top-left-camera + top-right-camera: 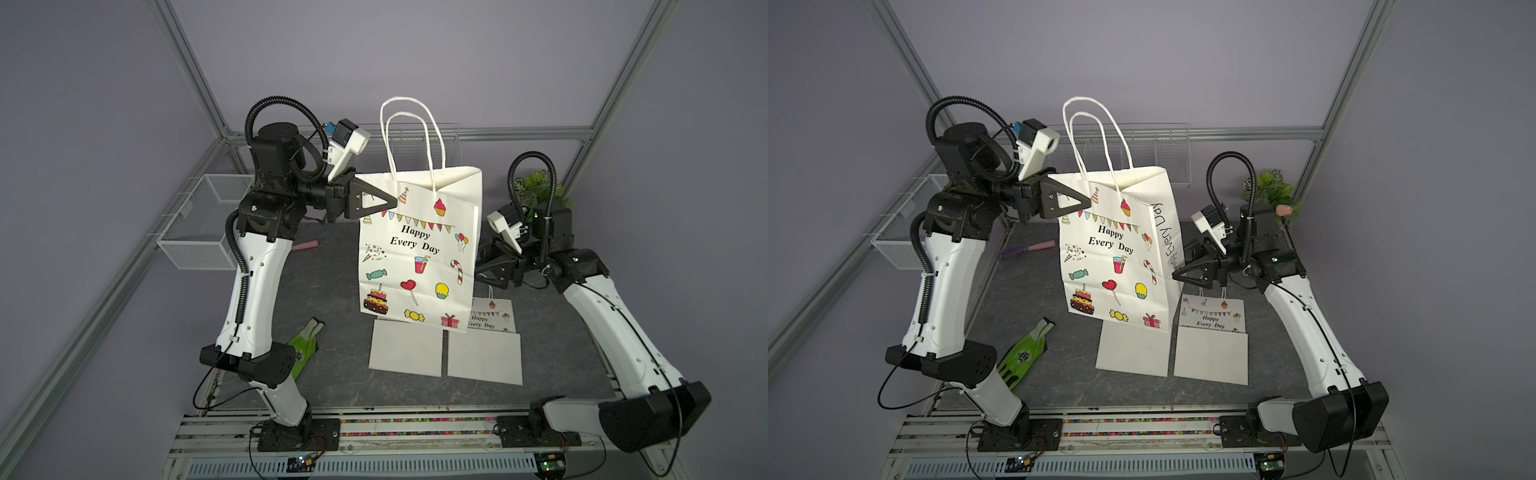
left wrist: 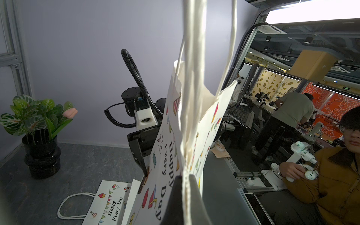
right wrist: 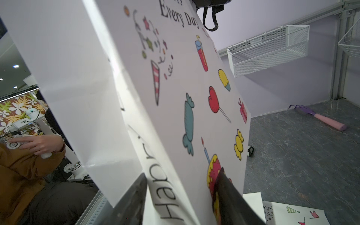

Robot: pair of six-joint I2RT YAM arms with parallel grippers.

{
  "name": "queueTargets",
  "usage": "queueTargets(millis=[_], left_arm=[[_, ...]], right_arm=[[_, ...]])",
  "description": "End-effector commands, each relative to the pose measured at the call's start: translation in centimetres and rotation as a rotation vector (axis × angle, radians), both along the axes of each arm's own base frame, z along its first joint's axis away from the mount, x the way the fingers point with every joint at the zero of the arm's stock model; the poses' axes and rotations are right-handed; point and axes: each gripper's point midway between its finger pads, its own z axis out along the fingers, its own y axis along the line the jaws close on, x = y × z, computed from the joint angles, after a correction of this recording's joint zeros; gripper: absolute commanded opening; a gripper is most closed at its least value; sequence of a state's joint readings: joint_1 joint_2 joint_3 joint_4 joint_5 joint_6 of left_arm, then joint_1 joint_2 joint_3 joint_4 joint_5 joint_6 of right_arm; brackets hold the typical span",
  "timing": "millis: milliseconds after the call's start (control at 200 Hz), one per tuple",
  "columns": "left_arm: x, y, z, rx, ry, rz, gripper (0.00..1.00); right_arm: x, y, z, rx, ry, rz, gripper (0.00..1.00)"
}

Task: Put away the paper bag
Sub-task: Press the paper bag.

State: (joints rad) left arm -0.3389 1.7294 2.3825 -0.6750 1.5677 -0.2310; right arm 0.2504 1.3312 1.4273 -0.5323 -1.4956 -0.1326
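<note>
The paper bag is white with party pictures, "Happy Every Day" and two twisted white handles. It hangs upright above the dark table in both top views. My left gripper is shut on its top rim at the left corner and holds it up. My right gripper reaches in low on the bag's right side. Its jaws stand apart astride the side fold, one finger on each face of the bag.
Two flat folded bags lie under the hanging one, a printed one behind them. A green glove lies front left, a pink-handled rake back left. Wire baskets hang on the frame. A potted plant stands back right.
</note>
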Motion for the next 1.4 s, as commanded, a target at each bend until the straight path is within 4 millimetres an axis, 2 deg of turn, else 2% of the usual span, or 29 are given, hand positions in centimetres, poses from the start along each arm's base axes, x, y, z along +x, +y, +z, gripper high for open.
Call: queueTargets(millis=[0,85,170,295,430,520,695,795,1129,1289,1359,1394], left_arm=[[-2.0,0.5,0.7,-0.017,-0.046,-0.057,0.0],[-1.8,0.4,0.7,-0.016,-0.044,-0.057,0.0],[-1.9,0.4,0.7,-0.017,-0.046,-0.058,0.0],[-2.1,0.4,0.9,-0.019,-0.052,-0.053,0.0],[-2.0,0.4,0.8,-0.017,-0.047,-0.054,0.0],[-2.0,0.4,0.6,-0.015,-0.04,-0.056,0.0],[-1.6,0.2,-0.1,-0.01,-0.022,-0.058,0.0],[-1.3,0.0,-0.6,-0.004,-0.005,-0.063,0.0],[-1.0,-0.2,-1.4,0.005,0.021,-0.06,0.0],[-0.5,-0.4,-1.8,0.012,0.039,-0.049,0.0],[-0.4,-0.5,-2.0,0.015,0.048,-0.047,0.0],[-0.1,-0.6,-2.2,0.018,0.055,-0.045,0.0]], right_arm=[[-0.1,0.6,0.5,-0.003,-0.025,0.006,0.52],[0.4,1.3,0.2,-0.016,-0.012,0.005,0.41],[0.7,1.9,-0.1,-0.029,-0.003,0.004,0.41],[1.0,2.3,-0.2,-0.049,0.003,-0.014,0.49],[1.1,2.3,0.4,-0.061,-0.009,-0.047,0.71],[0.9,2.2,1.4,-0.054,-0.031,-0.072,0.73],[0.4,1.9,4.1,-0.011,-0.089,-0.146,0.64],[0.4,1.7,5.1,0.003,-0.114,-0.2,0.54],[0.8,1.8,5.7,0.017,-0.118,-0.234,0.2],[0.1,1.6,6.4,0.037,-0.141,-0.235,0.17],[-0.1,1.5,6.9,0.054,-0.154,-0.239,0.27],[-0.1,1.5,7.0,0.059,-0.155,-0.244,0.29]])
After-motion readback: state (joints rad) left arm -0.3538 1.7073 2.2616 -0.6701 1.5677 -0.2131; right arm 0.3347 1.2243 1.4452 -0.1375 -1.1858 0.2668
